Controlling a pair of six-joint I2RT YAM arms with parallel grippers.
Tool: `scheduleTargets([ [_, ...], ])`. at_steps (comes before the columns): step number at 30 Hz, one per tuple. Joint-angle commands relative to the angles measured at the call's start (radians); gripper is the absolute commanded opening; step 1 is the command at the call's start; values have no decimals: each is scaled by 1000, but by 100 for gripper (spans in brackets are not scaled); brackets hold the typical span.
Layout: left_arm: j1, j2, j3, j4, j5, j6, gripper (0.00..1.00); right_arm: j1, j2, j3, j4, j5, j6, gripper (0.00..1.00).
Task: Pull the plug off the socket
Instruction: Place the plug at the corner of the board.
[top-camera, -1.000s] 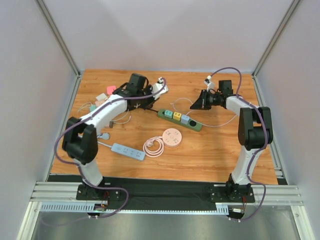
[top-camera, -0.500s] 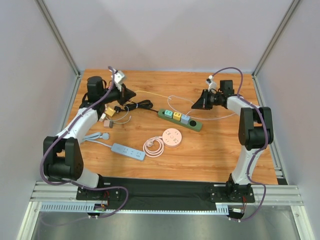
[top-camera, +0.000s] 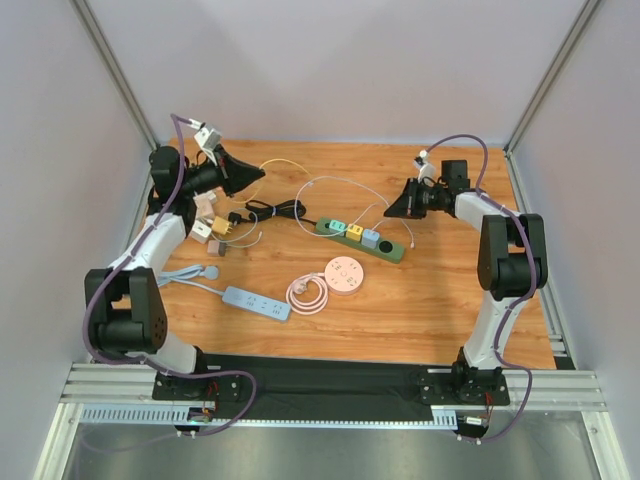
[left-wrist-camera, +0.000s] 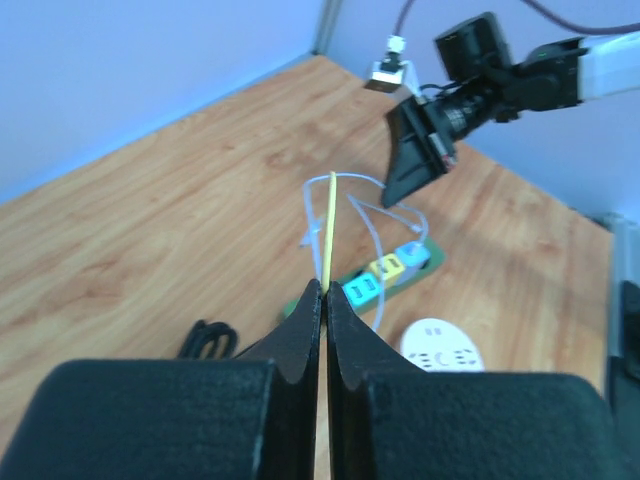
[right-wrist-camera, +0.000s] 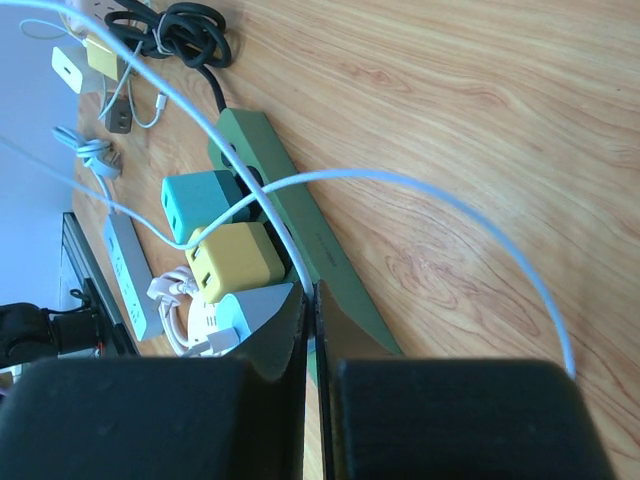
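Note:
A green power strip lies mid-table with a teal adapter, a yellow adapter and a pale blue adapter plugged into it. My left gripper is raised at the far left, shut on a thin yellow cable that runs toward the strip. My right gripper hovers just beyond the strip's far side, shut on a white cable that leads to the adapters. In the wrist views, both left gripper and right gripper pinch their cables at the fingertips.
A round white socket and a coiled pinkish cable lie in front of the strip. A pale blue power strip lies front left. A black coiled cord and several small adapters sit at the left.
My left arm has swung from mid-table back to the far left and risen, drawing the yellow cable with it. The white cable loops have shifted. The right gripper has barely moved.

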Motion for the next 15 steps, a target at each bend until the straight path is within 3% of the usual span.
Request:
scheduleTargets([
  [1,-16,73,78,102,178,-130,0,-1,1,8,31,-30,7,0],
  [5,-84,106,121,3,252,-81,0,32,-2,22,36,-109,0,0],
  [8,-154,138,203,-251,288,83,0,79,-22,30,34,-122,-17,0],
  [12,-251,188,390,-740,314,368,0,144,-34,47,16,-90,-36,0],
  [15,-300,218,467,-868,331,470,0,167,-33,51,22,-59,-10,0],
])
